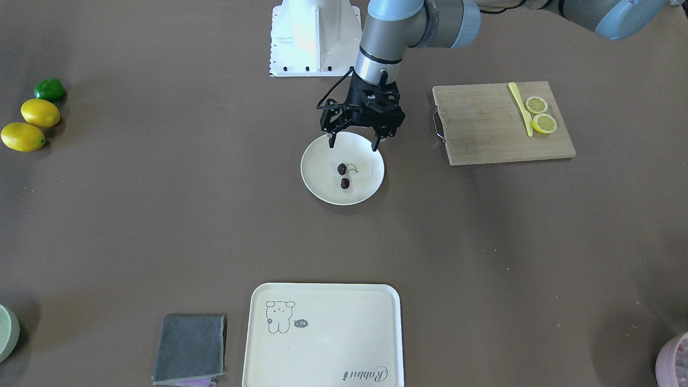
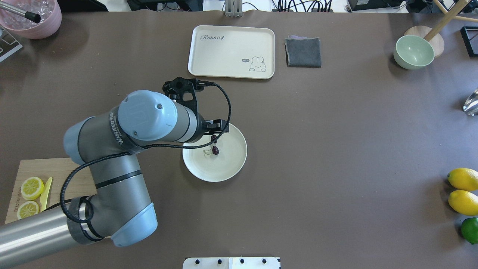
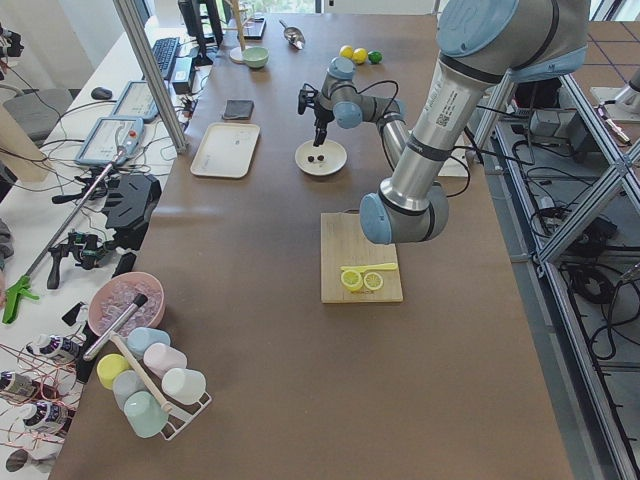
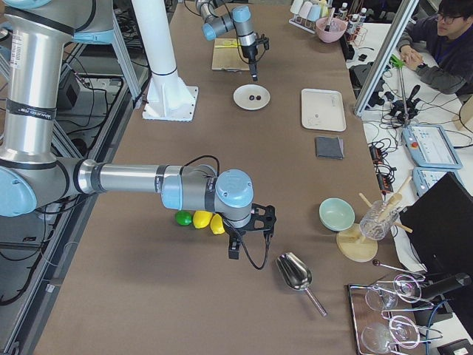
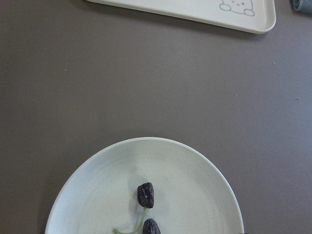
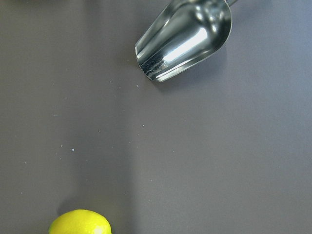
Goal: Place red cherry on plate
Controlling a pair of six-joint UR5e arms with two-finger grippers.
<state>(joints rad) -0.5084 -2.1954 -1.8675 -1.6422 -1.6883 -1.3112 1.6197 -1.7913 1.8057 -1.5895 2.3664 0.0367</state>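
Note:
The red cherry (image 1: 343, 170), two tiny dark fruits on a green stem, lies near the middle of the round cream plate (image 1: 371, 180). My left gripper (image 1: 353, 144) hangs open over the plate's edge nearest the robot base, well above it, with nothing between its fingers. In the overhead view the arm hides most of that gripper; the red cherry (image 2: 215, 150) and the plate (image 2: 233, 158) show beside it. The left wrist view looks down on the red cherry (image 5: 145, 195) on the plate (image 5: 97, 195). My right gripper (image 4: 247, 235) hovers far off by the lemons; it is open.
A wooden cutting board (image 1: 484, 129) holds two lemon slices and a yellow knife. The bear tray (image 1: 322, 344) and a grey cloth (image 1: 191, 346) lie at the operators' edge. Lemons and a lime (image 1: 32, 121) sit at one end, near a metal scoop (image 6: 185, 36).

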